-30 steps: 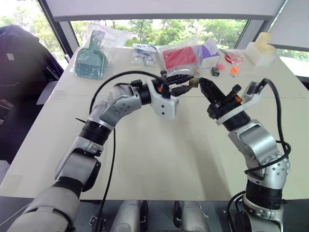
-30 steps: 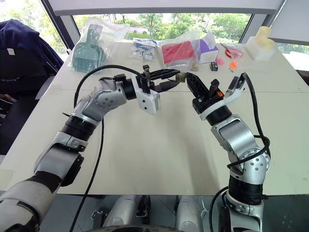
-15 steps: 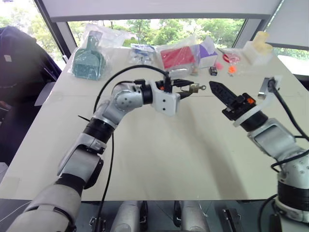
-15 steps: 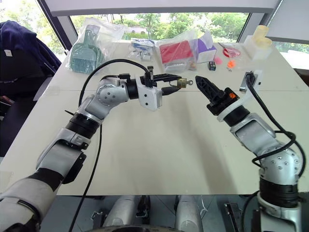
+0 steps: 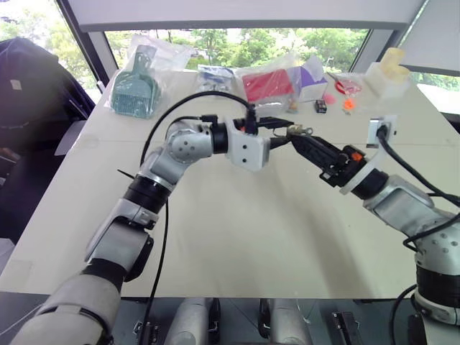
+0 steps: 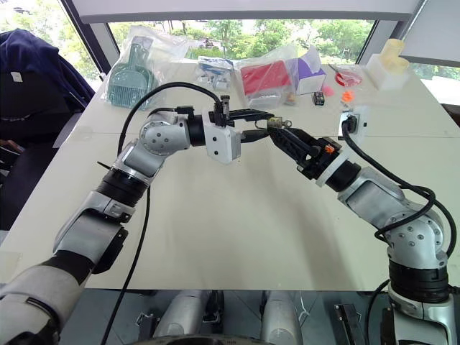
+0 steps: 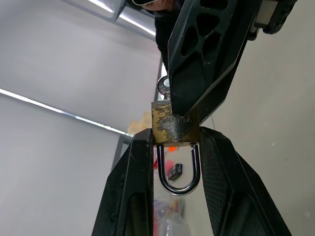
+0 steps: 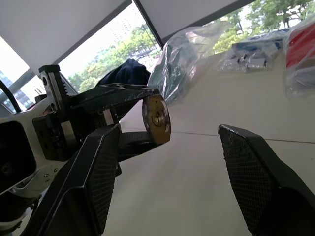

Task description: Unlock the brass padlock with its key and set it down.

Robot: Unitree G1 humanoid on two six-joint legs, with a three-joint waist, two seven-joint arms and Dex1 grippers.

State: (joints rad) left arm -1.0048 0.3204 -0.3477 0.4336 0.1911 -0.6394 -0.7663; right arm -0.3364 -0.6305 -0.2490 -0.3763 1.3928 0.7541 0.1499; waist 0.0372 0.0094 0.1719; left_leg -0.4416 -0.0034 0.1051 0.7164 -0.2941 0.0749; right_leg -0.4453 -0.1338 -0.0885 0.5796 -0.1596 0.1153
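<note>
- Eye views: above the pale table [image 5: 237, 237], left gripper [image 5: 282, 132] clamped on the small brass-yellow padlock with silvery shackle [image 5: 291, 130]; right gripper [image 5: 305, 141] meeting it from the right.
- Left wrist view: black fingers [image 7: 132, 177] pinching the lock body [image 7: 173, 129], round silvery key head [image 7: 163, 85] protruding beyond.
- Right wrist view: fingers [image 8: 96, 167] spread apart around the lock's keyed end [image 8: 156, 118].

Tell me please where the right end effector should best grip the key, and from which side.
Grip the key by its round flat head, which sticks out of the brass padlock opposite the shackle. Come along the key's line from the robot's right, one pad on each flat face, probably; the left end effector clamps the lock body, so its sides are taken.
</note>
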